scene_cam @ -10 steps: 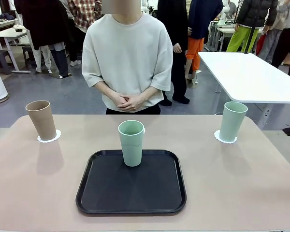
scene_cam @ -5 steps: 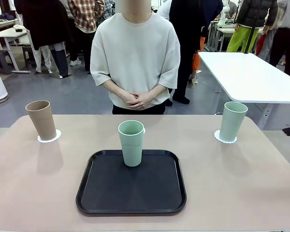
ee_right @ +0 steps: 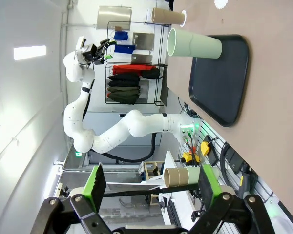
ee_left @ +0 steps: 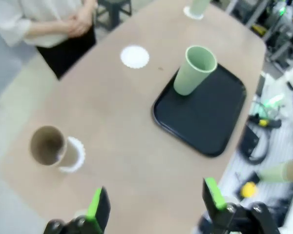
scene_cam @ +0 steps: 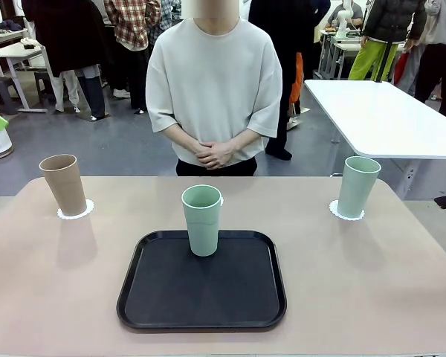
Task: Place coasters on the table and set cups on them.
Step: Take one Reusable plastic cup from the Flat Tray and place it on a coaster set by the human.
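A beige-pink matte desk (scene_cam: 372,282) with rounded corners fills the near ground, its surface plain and unmarked, and a black tray (scene_cam: 201,297) with a raised rim lies at its middle on the robot's side. On the tray, upright near the middle of its far edge, stands the middle mint cup (scene_cam: 202,220). Just beyond that far edge, off the tray, the bare coaster (ee_left: 135,56) lies flat on the desk with nothing on it. Well to the tray's left and a little farther back, the tan cup (scene_cam: 64,184) stands upright on the left coaster (scene_cam: 76,213); well to the tray's right, at about the same depth, the right mint cup (scene_cam: 357,186) stands on the right coaster (scene_cam: 346,214). Beyond the tray, at the desk's far side, a person (scene_cam: 214,82) in a pale top stands with hands (scene_cam: 214,155) clasped. Behind lie a grey floor (scene_cam: 119,149), a white table (scene_cam: 379,119) off to the tray's far right, and onlookers (scene_cam: 74,44) farther back. The left end effector (ee_left: 156,202) hangs high above the desk on the tan cup's side of the tray, its jaws spread wide and gripping nothing. The right end effector (ee_right: 149,183) is rolled sideways off the desk's edge, jaws likewise wide and empty, facing the white left arm (ee_right: 136,127) and a wall rack (ee_right: 132,80).
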Tool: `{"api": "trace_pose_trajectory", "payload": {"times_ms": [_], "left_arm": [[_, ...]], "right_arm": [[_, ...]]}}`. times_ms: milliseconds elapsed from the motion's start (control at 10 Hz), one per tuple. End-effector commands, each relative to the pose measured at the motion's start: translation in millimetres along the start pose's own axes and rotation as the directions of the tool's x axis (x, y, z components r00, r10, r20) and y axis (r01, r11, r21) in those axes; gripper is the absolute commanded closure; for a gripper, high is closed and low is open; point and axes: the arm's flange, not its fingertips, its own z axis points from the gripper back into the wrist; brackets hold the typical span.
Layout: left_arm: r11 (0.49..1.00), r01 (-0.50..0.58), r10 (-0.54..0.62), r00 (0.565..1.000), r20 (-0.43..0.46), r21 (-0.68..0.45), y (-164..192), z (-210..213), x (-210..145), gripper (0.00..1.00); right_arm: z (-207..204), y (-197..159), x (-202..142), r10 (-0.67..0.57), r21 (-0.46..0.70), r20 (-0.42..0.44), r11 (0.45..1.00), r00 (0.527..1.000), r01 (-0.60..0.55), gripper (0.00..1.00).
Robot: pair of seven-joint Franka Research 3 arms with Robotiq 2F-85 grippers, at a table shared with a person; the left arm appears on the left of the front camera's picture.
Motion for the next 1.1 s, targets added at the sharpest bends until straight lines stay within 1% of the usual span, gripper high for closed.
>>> {"api": "trace_pose_trajectory", "payload": {"times_ms": [0, 100, 200, 300, 400, 500, 600, 700, 800, 900, 1000], "left_arm": [[0.976, 0.183, -0.17, 0.979, -0.115, 0.117, -7, -53, 17, 0.0], [0.955, 0.253, -0.228, 0.96, -0.16, 0.157, -13, -77, 32, 0.0], [0.923, 0.32, -0.284, 0.941, -0.182, 0.213, -18, -107, 49, 0.0], [0.903, 0.364, -0.321, 0.925, -0.204, 0.23, -22, -131, 60, 0.0], [0.893, 0.396, -0.353, 0.911, -0.215, 0.212, -29, -153, 71, 0.0], [0.91, 0.396, -0.367, 0.906, -0.211, 0.12, -35, -170, 81, 0.0], [0.92, 0.391, -0.379, 0.897, -0.228, 0.011, -41, -186, 88, 0.0], [0.924, 0.379, -0.38, 0.893, -0.241, -0.052, -44, -196, 89, 0.0], [0.936, 0.328, -0.35, 0.905, -0.241, -0.126, -43, -193, 84, 0.0], [0.906, 0.421, -0.403, 0.884, -0.238, 0.031, -50, -204, 81, 0.0], [0.906, 0.421, -0.403, 0.884, -0.238, 0.031, -50, -204, 81, 0.0]], "right_arm": [[1, 1, -1, -0.016, -0.001, 0.001, 1.0, 1.0, 0.016, 0.0], [1, 1, -1, -0.016, -0.001, 0.001, 1.0, 1.0, 0.016, 0.0], [1, 1, -1, -0.016, -0.001, 0.001, 1.0, 1.0, 0.016, 0.0], [1, 1, -1, -0.016, -0.001, 0.001, 1.0, 1.0, 0.016, 0.0], [1, 1, -1, -0.016, -0.001, 0.001, 1.0, 1.0, 0.016, 0.0], [1, 1, -1, -0.016, -0.001, 0.001, 1.0, 1.0, 0.016, 0.0], [1, 1, -1, -0.016, -0.001, 0.001, 1.0, 1.0, 0.016, 0.0], [1, 1, -1, -0.016, -0.001, 0.001, 1.0, 1.0, 0.016, 0.0], [1, 1, -1, -0.016, -0.001, 0.001, 1.0, 1.0, 0.016, 0.0], [1, 1, -1, -0.016, -0.001, 0.001, 1.0, 1.0, 0.016, 0.0], [1, 1, -1, -0.016, -0.001, 0.001, 1.0, 1.0, 0.016, 0.0]]}}
